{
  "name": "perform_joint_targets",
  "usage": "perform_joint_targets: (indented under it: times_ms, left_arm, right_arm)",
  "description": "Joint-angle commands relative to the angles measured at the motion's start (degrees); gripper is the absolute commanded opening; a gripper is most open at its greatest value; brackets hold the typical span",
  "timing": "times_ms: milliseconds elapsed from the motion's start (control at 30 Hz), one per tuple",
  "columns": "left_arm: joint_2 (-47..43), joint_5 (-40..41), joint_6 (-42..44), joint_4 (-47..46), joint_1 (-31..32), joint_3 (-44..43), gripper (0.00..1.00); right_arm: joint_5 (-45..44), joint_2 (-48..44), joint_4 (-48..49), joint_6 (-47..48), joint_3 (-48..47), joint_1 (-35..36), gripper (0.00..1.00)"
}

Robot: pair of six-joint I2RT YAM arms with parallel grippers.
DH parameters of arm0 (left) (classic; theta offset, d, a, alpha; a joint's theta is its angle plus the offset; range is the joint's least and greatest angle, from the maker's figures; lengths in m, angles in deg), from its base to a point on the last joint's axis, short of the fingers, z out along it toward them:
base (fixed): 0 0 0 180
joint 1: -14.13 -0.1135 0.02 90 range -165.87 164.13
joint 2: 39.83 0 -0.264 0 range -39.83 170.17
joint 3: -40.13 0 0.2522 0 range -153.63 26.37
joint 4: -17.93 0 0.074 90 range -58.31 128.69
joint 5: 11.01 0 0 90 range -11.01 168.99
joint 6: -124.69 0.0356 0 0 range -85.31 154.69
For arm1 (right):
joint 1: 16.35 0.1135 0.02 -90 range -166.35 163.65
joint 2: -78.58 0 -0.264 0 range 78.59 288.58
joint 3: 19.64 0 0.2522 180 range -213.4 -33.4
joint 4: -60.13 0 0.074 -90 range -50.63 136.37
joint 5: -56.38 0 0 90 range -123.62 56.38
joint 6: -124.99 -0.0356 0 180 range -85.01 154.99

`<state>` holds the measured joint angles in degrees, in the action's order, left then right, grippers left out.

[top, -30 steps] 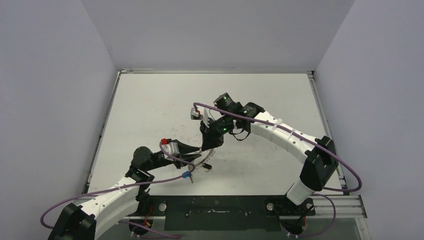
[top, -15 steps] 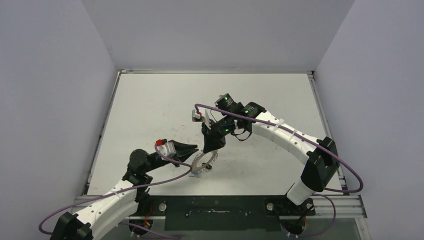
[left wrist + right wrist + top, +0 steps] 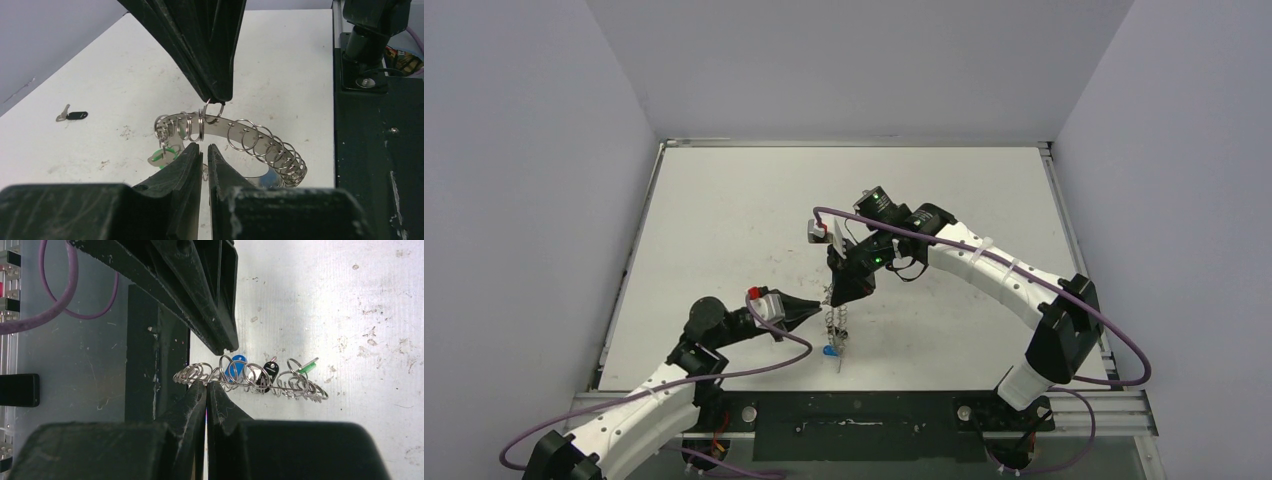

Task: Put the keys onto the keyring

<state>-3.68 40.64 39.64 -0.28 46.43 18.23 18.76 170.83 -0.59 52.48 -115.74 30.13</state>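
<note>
Change since a second ago: the large round silvery metal keyring (image 3: 836, 320) no longer lies flat. It hangs on edge, clamped in my right end effector (image 3: 834, 297). My left end effector (image 3: 816, 305) has backed off to the keyring's 9 o'clock, jaws narrowed to a slit with nothing visibly between them. One tiny black-headed silver key (image 3: 75, 115) lies loose on the white tabletop (image 3: 280, 60), so threading remains.

Plain pale grey walls (image 3: 524, 200) close in a scuffed white table (image 3: 724, 200) on three sides; a black strip (image 3: 854, 425) crosses the frame's bottom.
</note>
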Motion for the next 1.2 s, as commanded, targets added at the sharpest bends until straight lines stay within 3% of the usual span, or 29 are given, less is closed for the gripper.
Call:
perform_joint_targets:
  times_ms: [0, 167, 500, 833, 1167]
  left_arm:
    - [2.09, -1.47, -0.75, -4.37, 2.0, -0.72, 0.09]
    - [3.57, -1.03, -2.09, -6.05, 3.65, -0.73, 0.09]
    - [-2.64, 0.56, -2.09, 2.56, 4.63, -0.67, 0.09]
    - [2.26, 5.81, -3.16, -10.17, 5.41, 1.05, 0.17]
    - [3.08, 8.79, 0.27, -11.48, 5.5, 0.65, 0.24]
  right_arm:
    - [2.59, -3.21, 2.74, -0.32, -2.79, -0.31, 0.0]
    - [2.13, -3.12, 2.75, -0.6, -2.65, -0.34, 0.0]
    - [2.27, -2.59, 3.07, -1.06, -2.66, -0.34, 0.0]
    - [2.73, -2.6, 2.82, -1.29, -2.65, -0.02, 0.0]
    - [2.85, -2.55, 1.88, -0.8, -2.74, 0.19, 0.0]
